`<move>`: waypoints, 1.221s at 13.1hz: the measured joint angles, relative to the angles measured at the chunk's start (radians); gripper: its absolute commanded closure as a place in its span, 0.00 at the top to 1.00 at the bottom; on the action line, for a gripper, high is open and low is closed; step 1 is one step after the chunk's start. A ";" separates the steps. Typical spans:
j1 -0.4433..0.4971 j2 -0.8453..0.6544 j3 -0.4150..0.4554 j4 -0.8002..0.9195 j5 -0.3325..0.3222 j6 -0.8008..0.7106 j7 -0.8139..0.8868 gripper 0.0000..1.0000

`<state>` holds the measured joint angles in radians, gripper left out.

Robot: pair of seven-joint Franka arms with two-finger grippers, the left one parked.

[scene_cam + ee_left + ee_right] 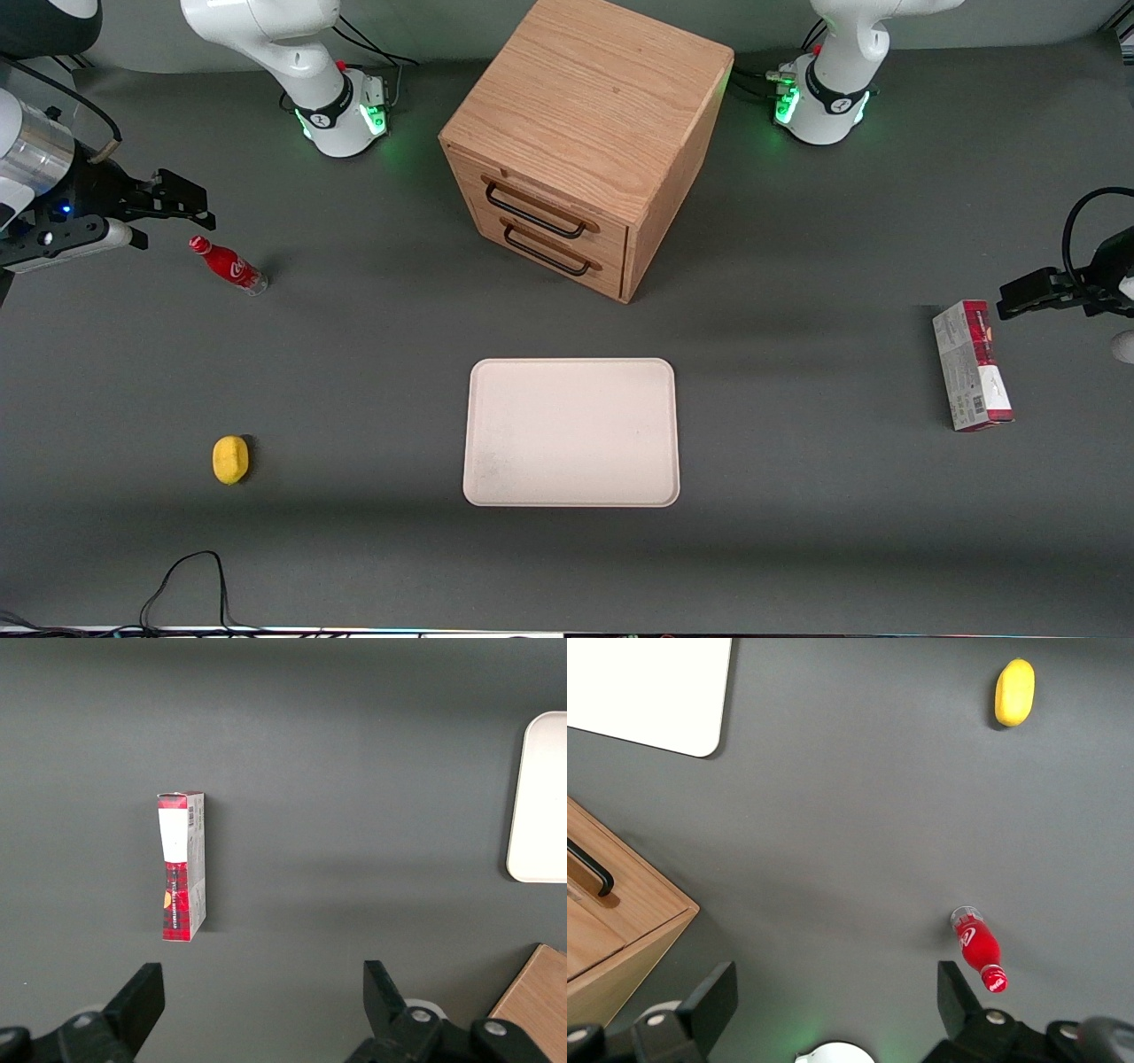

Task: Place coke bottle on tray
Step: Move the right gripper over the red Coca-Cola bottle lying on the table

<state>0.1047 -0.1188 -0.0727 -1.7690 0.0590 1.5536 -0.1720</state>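
Grey matting covers the whole table (354, 372), plain and flat, with black cables trailing off the edge nearest the front camera. On it the coke bottle (228, 265) lies on its side toward the working arm's end, well apart from the tray (571, 432), which sits bare near the middle, nearer the front camera than the wooden drawer cabinet (585, 142). The gripper (168, 202) hangs high above the mat, over the area near the bottle's capped end, not touching it; in the right wrist view its two black fingers (709, 1001) stand wide apart with nothing between them, and the bottle (979, 948) lies off toward one finger rather than centred in the gap.

Nothing is grasped yet, so the pick is still ahead. The likeliest trouble, as I judge it, is the bottle rolling: a round body lying on a flat mat will turn away if one finger reaches it before the other. Closing across the narrow neck could also let it slip or swing during the carry. A lemon (230, 460) sits nearer the front camera than the bottle, clear of a straight path to the tray. A red-and-white carton (972, 365) lies toward the parked arm's end, out of the way
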 measured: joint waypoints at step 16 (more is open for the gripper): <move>0.000 0.016 0.007 0.030 -0.030 -0.075 0.081 1.00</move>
<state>0.1045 -0.1033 -0.0655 -1.7390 0.0289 1.4788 -0.0909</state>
